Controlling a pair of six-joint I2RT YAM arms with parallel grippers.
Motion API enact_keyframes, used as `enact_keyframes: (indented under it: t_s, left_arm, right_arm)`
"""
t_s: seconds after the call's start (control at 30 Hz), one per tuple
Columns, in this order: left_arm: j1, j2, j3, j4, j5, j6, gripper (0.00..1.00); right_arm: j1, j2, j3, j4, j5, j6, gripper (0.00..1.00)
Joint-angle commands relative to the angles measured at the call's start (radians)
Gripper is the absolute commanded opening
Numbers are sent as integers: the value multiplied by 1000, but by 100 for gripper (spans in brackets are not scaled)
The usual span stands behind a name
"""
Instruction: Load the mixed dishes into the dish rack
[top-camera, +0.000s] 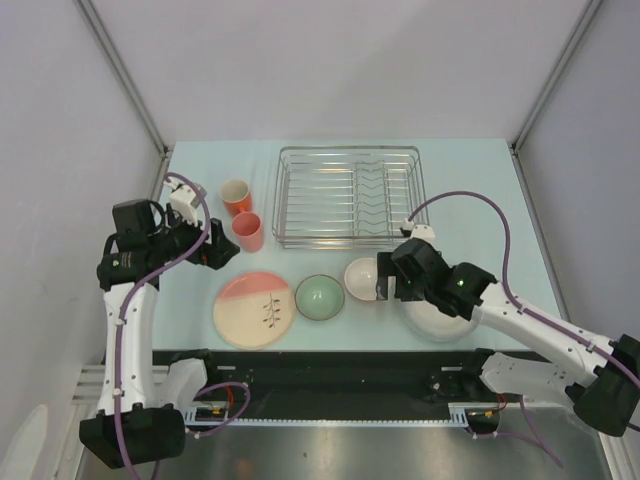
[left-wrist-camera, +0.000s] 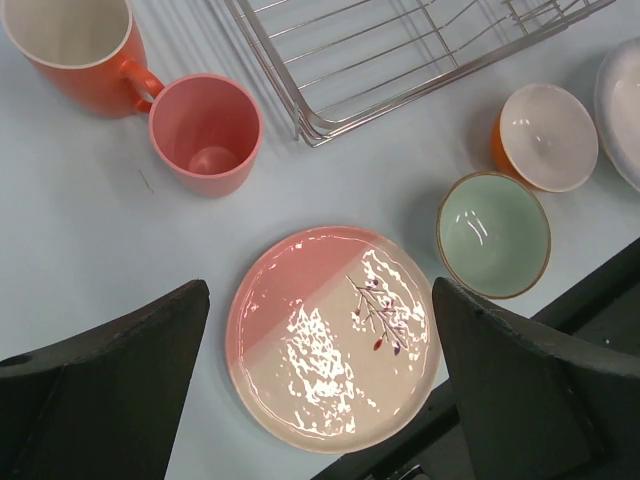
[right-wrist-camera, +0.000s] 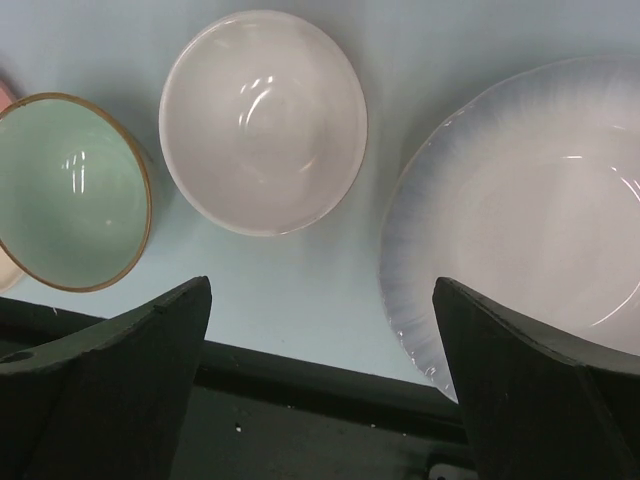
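Observation:
The silver wire dish rack (top-camera: 348, 196) stands empty at the back centre. Two orange cups (top-camera: 236, 196) (top-camera: 248, 231) stand left of it. In front lie the cream-and-pink plate (top-camera: 254, 308), the pale green bowl (top-camera: 320, 297), the small white-and-orange bowl (top-camera: 361, 276) and the large white plate (top-camera: 440, 318), partly under the right arm. My left gripper (top-camera: 222, 248) is open and empty, raised above the table near the cups, with the pink plate (left-wrist-camera: 333, 336) between its fingers in the left wrist view. My right gripper (top-camera: 384, 282) is open and empty above the small bowl (right-wrist-camera: 263, 120) and white plate (right-wrist-camera: 530, 210).
The table's front edge runs as a black rail (top-camera: 330, 362) just in front of the plates. Grey side walls (top-camera: 60, 150) close in left and right. The rack's near corner (left-wrist-camera: 310, 130) shows in the left wrist view beside the cups.

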Motion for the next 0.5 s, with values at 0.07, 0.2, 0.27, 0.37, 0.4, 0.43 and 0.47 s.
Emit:
enact_keyframes:
  t_s: [0.07,0.2,0.27,0.37,0.4,0.43,0.47]
  left_arm:
    - [6,0,4,12,43,29,100]
    - [5,6,4,12,59,21,100]
    - [6,8,7,12,65,23,100]
    - [6,6,9,12,60,24,100]
    - [6,3,7,12,57,27,99]
    - [6,2,6,12,53,30,100]
    - [6,-1,6,12,51,33,100]
  right_arm:
    - [-17,-61,-67,106,32,21,100]
    - [-48,-52,-111,128,26,74,100]
    - [-76,-64,-159,176,9,88,100]
    - [-128,-103,-208,255,-49,108,99]
    - [-145,-119,-235,274,-86,111,99]
    - [-175,-124,-249,288,-103,131,98]
    - [-186,-130,-260,314,-117,136,98]
